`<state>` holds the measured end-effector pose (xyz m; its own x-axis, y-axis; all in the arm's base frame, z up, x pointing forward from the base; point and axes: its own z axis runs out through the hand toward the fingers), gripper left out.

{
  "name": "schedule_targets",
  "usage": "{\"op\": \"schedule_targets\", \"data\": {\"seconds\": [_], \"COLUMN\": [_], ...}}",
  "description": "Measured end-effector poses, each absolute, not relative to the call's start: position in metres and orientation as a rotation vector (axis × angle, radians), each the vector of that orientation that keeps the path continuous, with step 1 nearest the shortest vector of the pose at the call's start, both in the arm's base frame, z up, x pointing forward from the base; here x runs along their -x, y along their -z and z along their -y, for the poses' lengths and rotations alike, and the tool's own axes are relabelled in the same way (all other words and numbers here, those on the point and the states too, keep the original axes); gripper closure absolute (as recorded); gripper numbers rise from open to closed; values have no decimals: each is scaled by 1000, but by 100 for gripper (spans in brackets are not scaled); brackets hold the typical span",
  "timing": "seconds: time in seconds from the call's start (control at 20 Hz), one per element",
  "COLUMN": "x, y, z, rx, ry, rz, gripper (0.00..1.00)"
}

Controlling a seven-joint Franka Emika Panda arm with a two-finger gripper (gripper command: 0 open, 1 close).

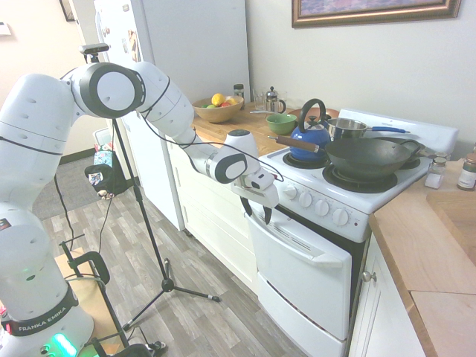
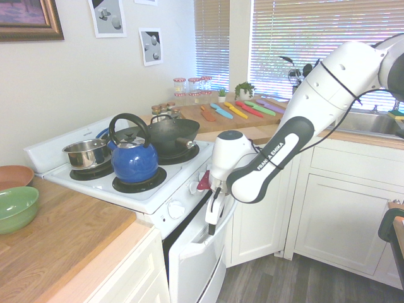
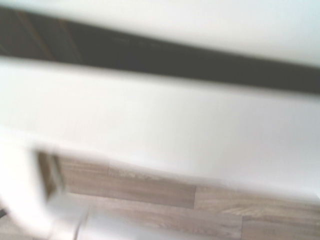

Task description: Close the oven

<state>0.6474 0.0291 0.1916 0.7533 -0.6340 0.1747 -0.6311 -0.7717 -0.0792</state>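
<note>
Hand [image 1: 257, 213] open, fingertips apart at the oven door's handle [image 1: 301, 253], likely placed to push. Door [image 1: 311, 277] slightly ajar, needs pushing in. Oven [image 1: 355, 202] stands between benches; kettle [image 1: 312, 137] and wok [image 1: 366, 161] sit on its burners, probably staged for cooking.

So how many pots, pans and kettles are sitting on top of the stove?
3: the blue kettle at front left, the steel saucepan behind it, and the dark wok at front right.

Kitchen, kettle [image 2: 134, 162] on stove [image 2: 151, 192], sink [image 2: 363, 122], tall fridge [image 1: 195, 67]
</note>
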Motion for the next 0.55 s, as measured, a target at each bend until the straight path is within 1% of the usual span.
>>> {"op": "schedule_targets", "data": {"seconds": [0.15, 0.25, 0.55], "x": [-649, -639, -561], "y": [-195, -202, -254], "z": [-30, -27, -24], "rx": [2932, 2935, 2918], "ry": [302, 275, 127], "rz": [-1059, -1070, -1108], "gripper": [0, 0, 0]}}
